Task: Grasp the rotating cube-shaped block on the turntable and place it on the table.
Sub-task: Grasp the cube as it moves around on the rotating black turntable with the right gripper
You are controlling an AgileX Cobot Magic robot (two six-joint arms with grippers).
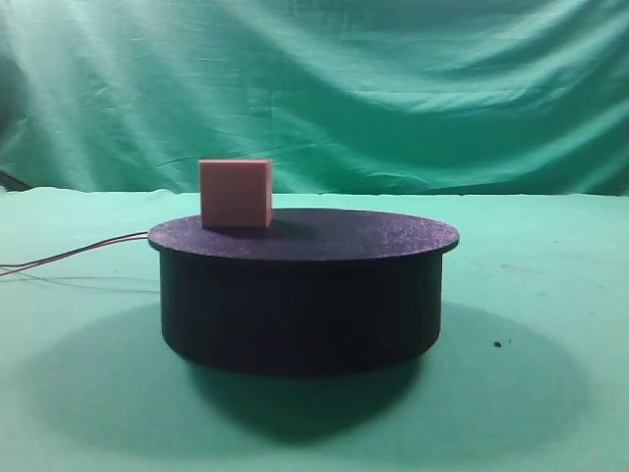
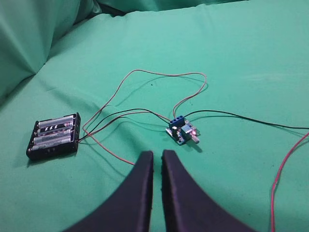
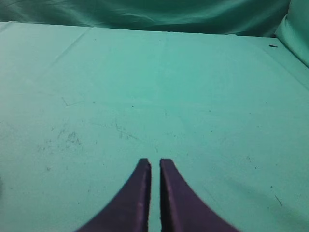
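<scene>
Black jaws nearly closed on our left gripper (image 2: 157,157) and right gripper (image 3: 154,164), both empty, parked off over the table (image 3: 203,87), likely awaiting the approach. Beyond the left: one controller board (image 2: 182,132), one battery holder (image 2: 54,136), feeding one turntable (image 1: 300,295). One cube-shaped block (image 1: 236,194) sits near its far-left edge, ungrasped.

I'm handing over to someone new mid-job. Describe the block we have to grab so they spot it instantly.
Find the wide, low black cylindrical turntable standing on the green cloth-covered table in the exterior view. On its flat round top, near the left edge, sits a small salmon-pink matte cube. It is the only thing on the disc and the only pink object against all the green and black.
</scene>
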